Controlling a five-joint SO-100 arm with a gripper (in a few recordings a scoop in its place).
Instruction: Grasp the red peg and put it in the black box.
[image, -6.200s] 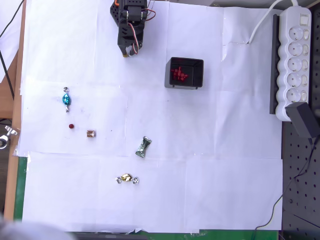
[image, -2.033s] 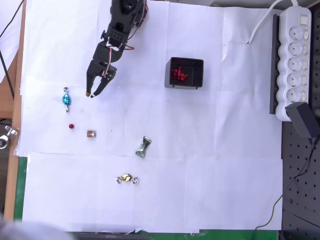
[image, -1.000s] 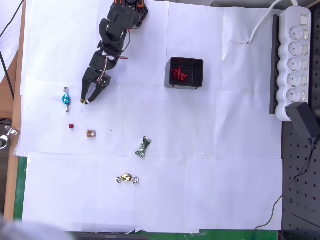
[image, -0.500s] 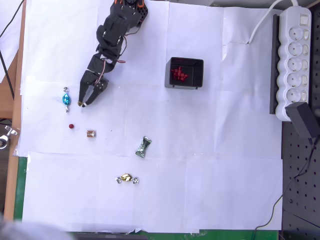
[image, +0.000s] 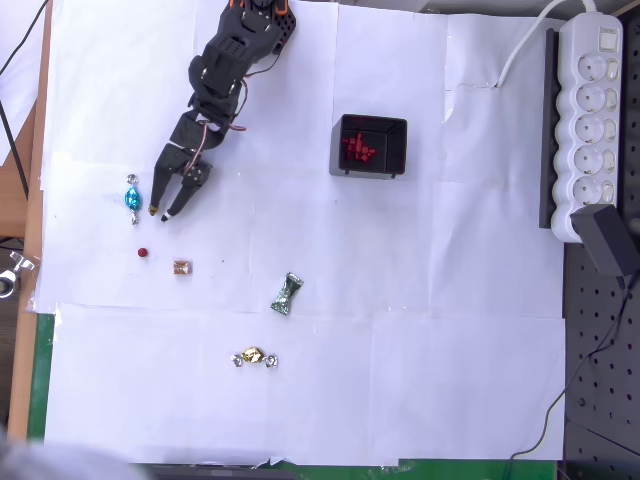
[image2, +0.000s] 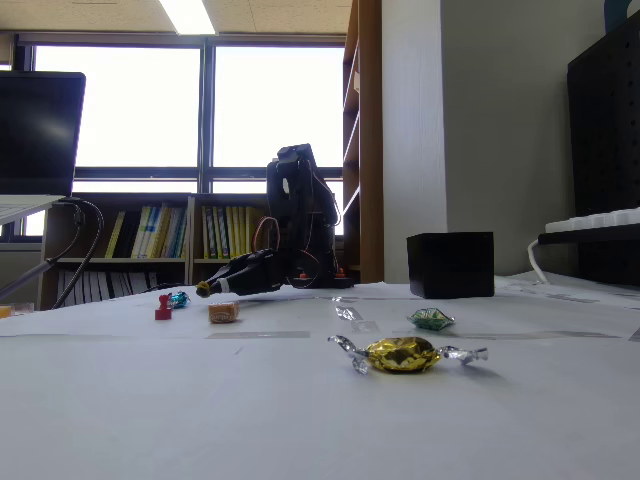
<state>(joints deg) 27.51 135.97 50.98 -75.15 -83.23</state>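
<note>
Now gripper (image: 158, 213) low over white paper (image: 400, 300), jaws parted a little, nothing between them, tips just right of blue-wrapped candy (image: 132, 199) in overhead view. Red peg (image: 143, 253) on paper near tips, further down picture, apart from them; small brown-gold cube (image: 182, 267) just right of it. Black box (image: 368, 146) well apart to right, red pegs inside. Fixed view: gripper (image2: 208, 289) above table, red peg (image2: 163, 308) upright at left.
</note>
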